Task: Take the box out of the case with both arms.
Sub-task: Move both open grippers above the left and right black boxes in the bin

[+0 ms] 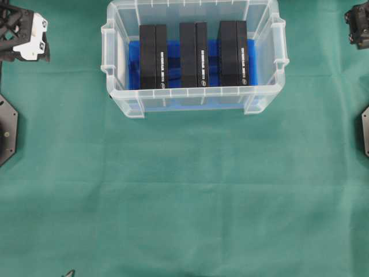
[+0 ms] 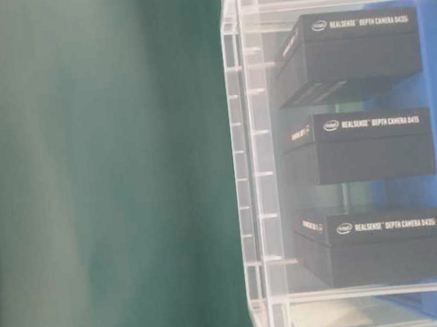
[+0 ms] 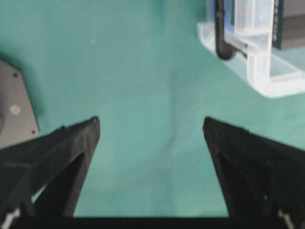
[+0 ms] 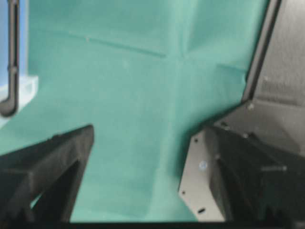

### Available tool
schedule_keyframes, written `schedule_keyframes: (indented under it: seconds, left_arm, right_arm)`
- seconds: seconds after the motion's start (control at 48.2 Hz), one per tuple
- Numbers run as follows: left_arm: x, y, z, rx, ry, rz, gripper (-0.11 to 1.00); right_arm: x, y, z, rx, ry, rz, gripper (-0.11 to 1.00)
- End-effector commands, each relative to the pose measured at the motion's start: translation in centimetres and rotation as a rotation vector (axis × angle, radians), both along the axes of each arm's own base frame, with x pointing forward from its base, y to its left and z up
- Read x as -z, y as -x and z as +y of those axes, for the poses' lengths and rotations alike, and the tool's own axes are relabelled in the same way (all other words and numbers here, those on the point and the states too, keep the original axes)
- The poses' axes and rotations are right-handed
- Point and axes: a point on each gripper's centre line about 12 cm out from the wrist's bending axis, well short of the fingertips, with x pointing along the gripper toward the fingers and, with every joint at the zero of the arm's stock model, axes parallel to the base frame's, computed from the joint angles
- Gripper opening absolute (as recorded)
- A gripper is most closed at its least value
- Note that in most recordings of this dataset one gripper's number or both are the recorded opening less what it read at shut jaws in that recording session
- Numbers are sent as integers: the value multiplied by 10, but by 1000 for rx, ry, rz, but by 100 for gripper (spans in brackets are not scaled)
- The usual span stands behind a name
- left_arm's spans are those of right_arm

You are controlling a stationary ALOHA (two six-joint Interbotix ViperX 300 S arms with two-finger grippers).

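Overhead: three black rectangular boxes [image 1: 195,55] stand in the clear plastic ribbed case [image 1: 194,99].
Table-level: box lettering legible.
Wrist views: left gripper [image 3: 150,125] and right gripper [image 4: 140,133] both spread, empty.

Three boxes [image 1: 194,55] side by side inside case [image 1: 124,101].

A plain green cloth [image 1: 184,196] covers the table. At the upper middle of the overhead view sits the clear, ribbed case [image 1: 193,103] with a bright blue sheet [image 1: 173,63] on its floor. Three boxes [image 1: 193,55] inside are matt black with small white lettering. The arm at upper left [image 1: 26,36] is black with white parts.
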Motion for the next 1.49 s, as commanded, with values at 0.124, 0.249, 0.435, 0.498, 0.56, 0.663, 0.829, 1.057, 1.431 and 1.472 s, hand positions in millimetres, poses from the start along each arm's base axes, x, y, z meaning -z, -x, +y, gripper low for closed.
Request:
schedule_keyframes:
  seconds: [0.124,0.249,0.435,0.498,0.56,0.663,0.829,1.057,1.431,1.472]
  left_arm:
    - [-6,-2,0,7,-5,8,84]
    - [-5,2,0,5,-1,25,84]
    - [-5,1,0,5,-2,25,84]
    - [-5,0,1,1,-2,29,84]
    - [-6,-1,1,-3,-1,26,84]
    - [-6,-6,3,-6,2,32,84]
    - [-7,-20,8,-10,7,41,84]
    - [-10,-46,17,-11,18,71,84]
    - [-14,-95,32,10,13,87,84]
    - [-13,-100,34,14,13,90,84]
  right_arm:
    - [-7,-3,-3,11,25,-41,97]
    - [-8,-5,-3,33,26,-68,97]
    - [-8,-5,-3,65,20,-75,97]
    - [-8,-5,-3,70,19,-76,97]
    - [-8,-5,-3,73,19,-80,97]
    - [-7,-7,-3,75,10,-81,97]
    - [-5,-15,-5,84,-6,-84,97]
    - [-4,-37,-13,92,-6,-125,97]
    - [-2,-106,-19,16,-36,-180,97]
    - [-2,-114,-20,7,-36,-178,97]
